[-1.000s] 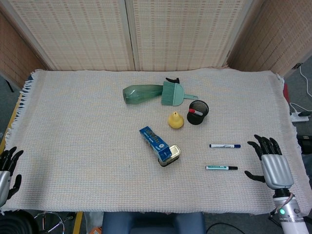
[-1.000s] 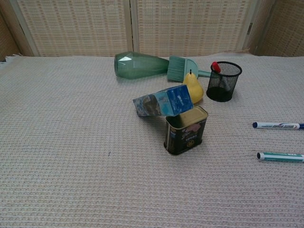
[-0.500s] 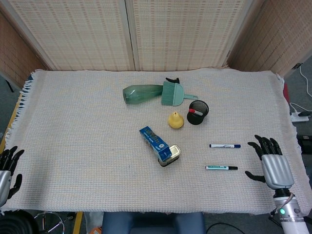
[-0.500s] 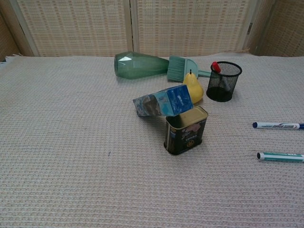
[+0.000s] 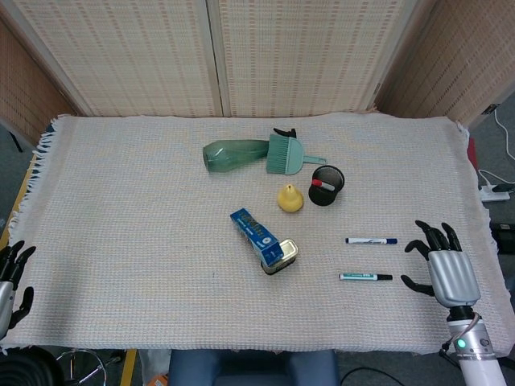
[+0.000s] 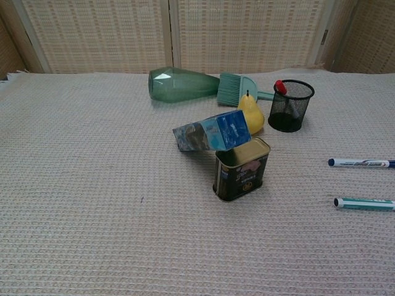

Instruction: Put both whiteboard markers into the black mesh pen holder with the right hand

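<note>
Two whiteboard markers lie flat on the cloth: a blue-capped marker (image 5: pixel 371 240) (image 6: pixel 361 163) and, nearer the front edge, a green marker (image 5: pixel 365 277) (image 6: pixel 364 203). The black mesh pen holder (image 5: pixel 326 186) (image 6: pixel 291 105) stands upright behind them with a red-tipped pen (image 6: pixel 281 87) inside. My right hand (image 5: pixel 442 268) hovers open, fingers spread, just right of the markers and touching neither. My left hand (image 5: pixel 10 277) hovers open at the table's front left corner. Neither hand shows in the chest view.
A green glass bottle (image 5: pixel 233 154) lies on its side beside a teal brush (image 5: pixel 286 154). A yellow pear (image 5: pixel 290 198) sits left of the holder. A blue carton (image 5: pixel 253 229) leans on a closed tin can (image 5: pixel 279 256) at mid-table.
My right hand has shifted slightly left, toward the markers. The markers and other objects have not moved.
</note>
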`<control>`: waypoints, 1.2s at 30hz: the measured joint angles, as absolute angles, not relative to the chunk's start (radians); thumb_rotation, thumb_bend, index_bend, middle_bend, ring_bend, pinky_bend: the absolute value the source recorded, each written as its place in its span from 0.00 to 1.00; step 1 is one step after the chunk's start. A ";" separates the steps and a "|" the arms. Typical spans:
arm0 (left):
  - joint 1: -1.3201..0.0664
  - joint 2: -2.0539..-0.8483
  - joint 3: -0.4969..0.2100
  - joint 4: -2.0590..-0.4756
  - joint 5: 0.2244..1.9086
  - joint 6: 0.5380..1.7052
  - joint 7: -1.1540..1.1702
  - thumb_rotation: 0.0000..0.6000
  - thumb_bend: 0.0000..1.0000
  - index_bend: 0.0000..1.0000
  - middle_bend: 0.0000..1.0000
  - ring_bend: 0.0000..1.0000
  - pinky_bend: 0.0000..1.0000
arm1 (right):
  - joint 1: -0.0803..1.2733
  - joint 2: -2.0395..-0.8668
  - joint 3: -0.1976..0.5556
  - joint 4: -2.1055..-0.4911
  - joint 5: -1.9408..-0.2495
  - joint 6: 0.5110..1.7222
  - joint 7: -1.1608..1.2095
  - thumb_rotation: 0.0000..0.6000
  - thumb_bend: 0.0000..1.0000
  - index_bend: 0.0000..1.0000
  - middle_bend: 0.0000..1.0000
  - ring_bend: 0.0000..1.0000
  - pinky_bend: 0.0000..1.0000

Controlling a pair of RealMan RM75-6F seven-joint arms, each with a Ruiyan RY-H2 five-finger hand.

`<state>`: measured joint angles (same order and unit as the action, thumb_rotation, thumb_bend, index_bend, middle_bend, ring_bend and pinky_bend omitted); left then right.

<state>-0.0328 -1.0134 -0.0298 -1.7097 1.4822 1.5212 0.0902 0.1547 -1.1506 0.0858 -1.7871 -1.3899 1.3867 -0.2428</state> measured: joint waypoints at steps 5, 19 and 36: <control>-0.033 -1.013 -0.030 -1.709 1.483 1.518 0.087 1.00 0.49 0.12 0.00 0.00 0.10 | 0.200 -1.162 0.101 -1.773 -1.342 1.300 -0.267 1.00 0.11 0.41 0.13 0.17 0.04; -0.036 -1.016 -0.027 -1.707 1.484 1.511 0.087 1.00 0.49 0.11 0.00 0.00 0.10 | 0.395 -1.303 0.080 -1.741 -1.118 1.025 -0.585 1.00 0.13 0.39 0.13 0.17 0.03; -0.036 -1.012 -0.029 -1.702 1.480 1.510 0.066 1.00 0.49 0.11 0.00 0.00 0.10 | 0.478 -1.459 0.061 -1.648 -0.944 1.029 -0.720 1.00 0.18 0.44 0.14 0.20 0.04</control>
